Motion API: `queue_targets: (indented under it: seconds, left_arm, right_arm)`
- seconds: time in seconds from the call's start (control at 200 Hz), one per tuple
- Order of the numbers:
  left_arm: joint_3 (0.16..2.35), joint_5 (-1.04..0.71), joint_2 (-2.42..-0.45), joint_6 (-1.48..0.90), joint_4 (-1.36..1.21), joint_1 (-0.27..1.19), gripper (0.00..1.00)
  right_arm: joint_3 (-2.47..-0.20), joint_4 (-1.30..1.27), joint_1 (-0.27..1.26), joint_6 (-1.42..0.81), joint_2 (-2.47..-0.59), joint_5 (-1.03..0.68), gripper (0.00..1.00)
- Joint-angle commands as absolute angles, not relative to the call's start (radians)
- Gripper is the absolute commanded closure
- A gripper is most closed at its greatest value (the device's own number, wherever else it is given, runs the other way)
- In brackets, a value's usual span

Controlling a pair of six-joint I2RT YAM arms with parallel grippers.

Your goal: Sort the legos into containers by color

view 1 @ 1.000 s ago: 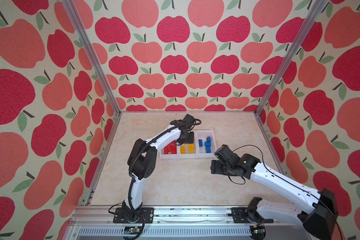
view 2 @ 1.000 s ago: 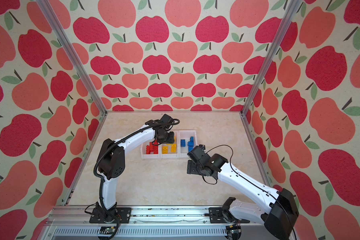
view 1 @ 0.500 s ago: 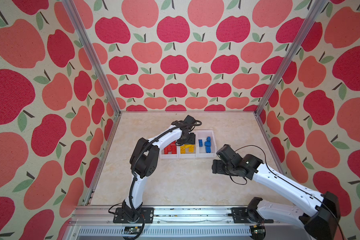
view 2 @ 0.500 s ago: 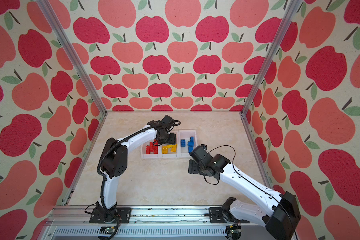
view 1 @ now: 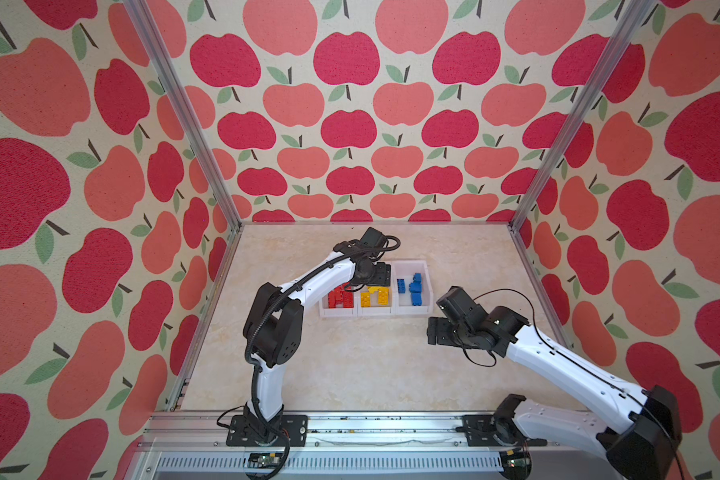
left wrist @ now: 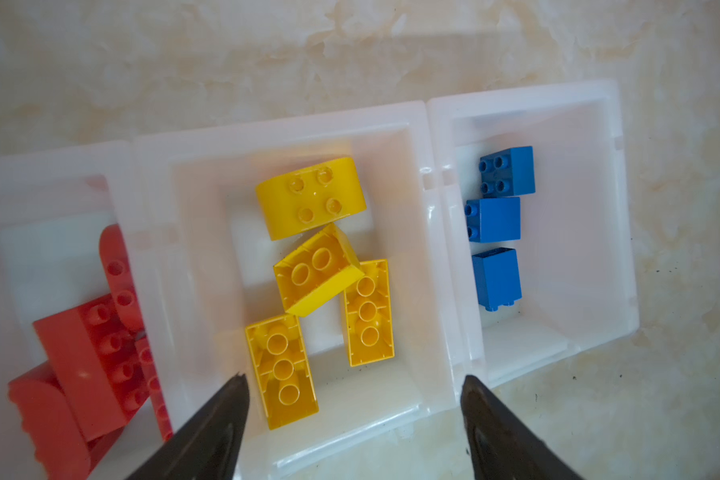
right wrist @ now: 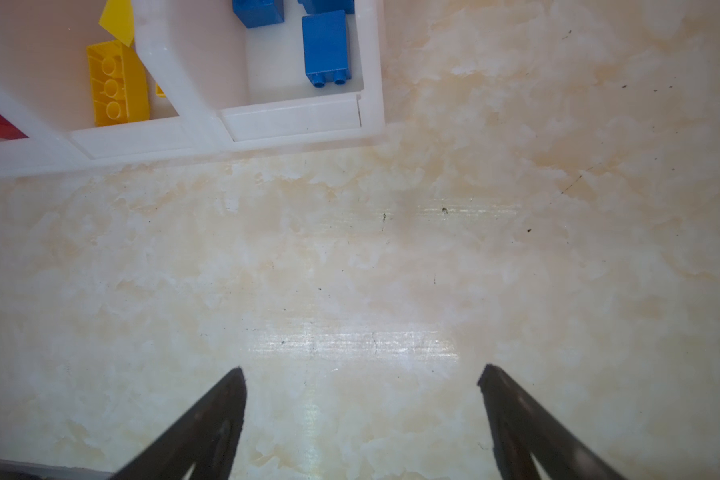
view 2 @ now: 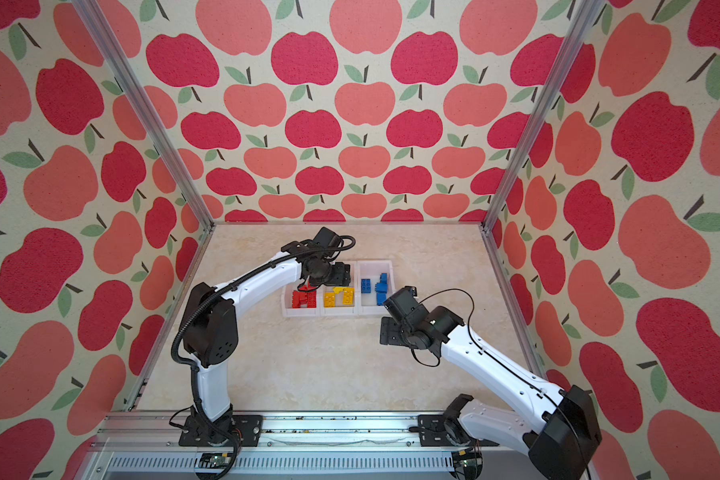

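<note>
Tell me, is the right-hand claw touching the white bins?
Apart. The right wrist view shows bare table between the open right gripper and the white bins.

On the table (view 1: 350, 374), three joined bins (view 1: 376, 312) stand in a row, with the left gripper (left wrist: 352, 382) hanging above them. Its jaws span the middle bin (left wrist: 267, 124) nearly wall to wall. Ahead of the jaws, inside that bin, two long legos (left wrist: 281, 370) lie side by side. A shorter lego (left wrist: 316, 274) leans tilted on their far ends, and a rounded lego (left wrist: 310, 197) lies just beyond, touching it. Outside one jaw, the right-end bin (left wrist: 516, 93) holds three legos (left wrist: 493, 218) in a line and one apart; outside the other, the left-end bin (left wrist: 51, 158) holds piled legos (left wrist: 88, 357). The right gripper (right wrist: 362, 374) hangs over the table, the row's right end ahead of its jaws.
</note>
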State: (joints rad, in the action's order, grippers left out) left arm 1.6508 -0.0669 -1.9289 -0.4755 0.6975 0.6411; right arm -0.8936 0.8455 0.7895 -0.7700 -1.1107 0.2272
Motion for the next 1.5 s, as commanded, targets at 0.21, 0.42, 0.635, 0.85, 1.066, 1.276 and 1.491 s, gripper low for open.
queue_targets:
  seconds: [0.21, 0.42, 0.635, 0.85, 1.066, 1.276, 1.491]
  left_arm:
    - [1.369, -0.004, -1.649, -0.459, 0.587, 0.593, 0.07]
    - [1.110, 0.019, -1.423, -0.459, 0.487, 0.515, 0.01]
    - [0.939, 0.041, -1.236, -0.384, 0.459, 0.391, 0.01]
    - [0.817, 0.031, -1.111, -0.253, 0.390, 0.245, 0.01]
    - [0.706, -0.008, -1.056, -0.171, 0.249, 0.097, 0.01]
    - [0.590, -0.033, -1.056, -0.100, 0.033, -0.004, 0.01]
    - [0.482, -0.052, -1.083, -0.059, -0.200, -0.093, 0.01]
  right_arm:
    - [-0.966, 0.812, 0.673, -0.594, -1.144, 0.227, 0.04]
    - [-0.994, 0.754, 0.586, -0.498, -1.191, 0.198, 0.01]
    - [-1.005, 0.682, 0.510, -0.406, -1.231, 0.176, 0.01]
    - [-0.986, 0.568, 0.456, -0.313, -1.256, 0.247, 0.01]
    - [-0.934, 0.405, 0.361, -0.209, -1.260, 0.258, 0.01]
    - [-0.838, 0.194, 0.261, -0.095, -1.283, 0.269, 0.01]
    - [-0.708, -0.082, 0.172, 0.001, -1.334, 0.256, 0.01]
